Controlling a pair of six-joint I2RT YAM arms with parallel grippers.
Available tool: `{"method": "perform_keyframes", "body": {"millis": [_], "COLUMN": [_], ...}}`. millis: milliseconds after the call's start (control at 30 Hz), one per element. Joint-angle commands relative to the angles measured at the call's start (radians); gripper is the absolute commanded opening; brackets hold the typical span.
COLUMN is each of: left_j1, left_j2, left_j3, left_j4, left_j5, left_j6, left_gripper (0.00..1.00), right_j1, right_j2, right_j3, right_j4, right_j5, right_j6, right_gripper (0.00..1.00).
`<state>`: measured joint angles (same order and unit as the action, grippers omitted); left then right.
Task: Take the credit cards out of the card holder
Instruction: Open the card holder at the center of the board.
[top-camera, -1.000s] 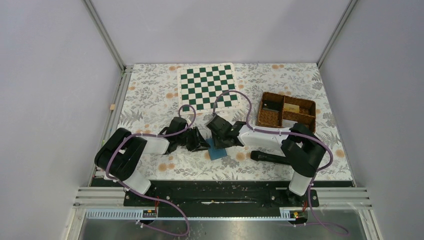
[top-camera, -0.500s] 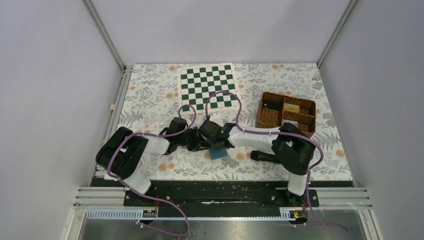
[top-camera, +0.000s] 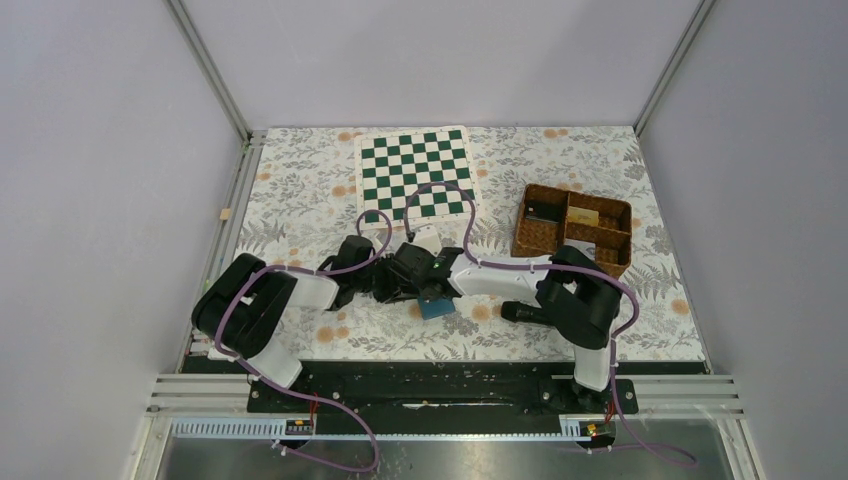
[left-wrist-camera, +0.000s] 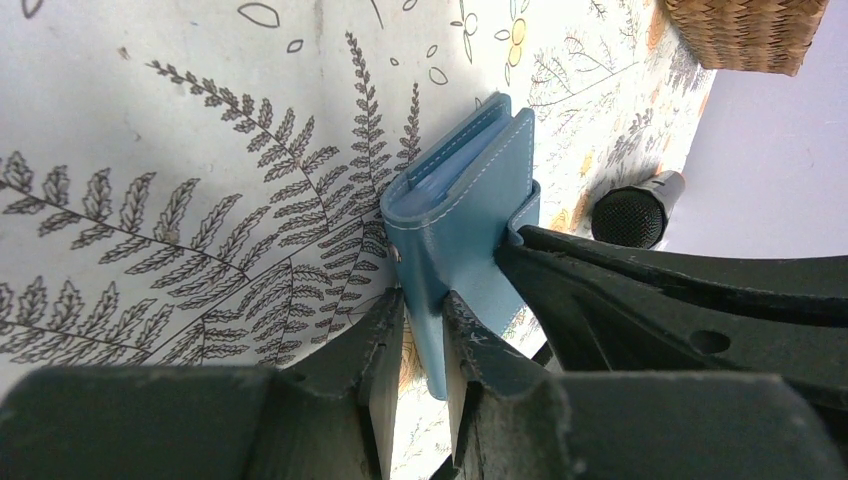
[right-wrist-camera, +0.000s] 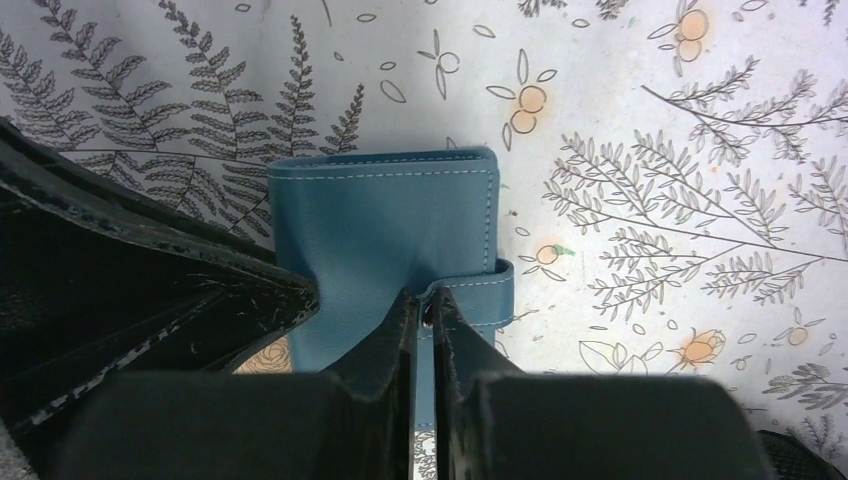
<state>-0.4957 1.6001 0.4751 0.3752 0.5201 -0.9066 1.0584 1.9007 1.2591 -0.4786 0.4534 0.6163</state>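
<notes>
Blue card holder (top-camera: 436, 306), closed on the floral cloth (top-camera: 300, 200) at 6 o'clock of the chequered board (top-camera: 418, 172), edge clamped in left gripper (left-wrist-camera: 420, 365), snap tab (right-wrist-camera: 480, 285) pinched by right gripper (right-wrist-camera: 427, 320); credit cards unseen inside; likely risk: losing the thin tab under a hard pull, or dragging the holder unopened.

On table (top-camera: 300, 200), card holder (top-camera: 436, 307) before chessboard (top-camera: 415, 170), basket (top-camera: 573, 230) to the right.

No readable text, label or number shows anywhere
</notes>
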Motion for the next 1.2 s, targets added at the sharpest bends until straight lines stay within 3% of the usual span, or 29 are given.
{"method": "perform_keyframes", "body": {"millis": [0, 367, 567, 633, 867, 1167], "left_j1": [-0.001, -0.001, -0.001, -0.001, -0.003, -0.068], "left_j2": [0.037, 0.013, -0.017, -0.04, -0.195, -0.33], "left_j3": [-0.026, -0.03, -0.021, -0.015, 0.017, 0.034], "left_j4": [-0.032, -0.045, -0.088, -0.119, -0.313, -0.393], "left_j5": [-0.019, -0.021, -0.03, -0.042, -0.129, -0.151], "left_j6": [0.023, 0.038, 0.054, 0.07, 0.167, 0.186], "left_gripper": [0.21, 0.21, 0.23, 0.28, 0.6, 0.75], "right_j1": [0.002, 0.002, 0.001, -0.001, -0.008, -0.007], "right_j2": [-0.002, -0.098, -0.226, -0.275, -0.487, -0.601], "right_j3": [-0.032, -0.1, -0.179, -0.226, -0.378, -0.468], "right_j4": [0.01, 0.109, 0.162, 0.184, 0.285, 0.381], "right_j5": [-0.006, -0.083, -0.099, -0.11, -0.113, -0.128], "right_j6": [0.027, 0.037, 0.039, 0.037, 0.058, 0.093], "right_gripper": [0.01, 0.0, 0.0, 0.0, 0.0, 0.0]}}
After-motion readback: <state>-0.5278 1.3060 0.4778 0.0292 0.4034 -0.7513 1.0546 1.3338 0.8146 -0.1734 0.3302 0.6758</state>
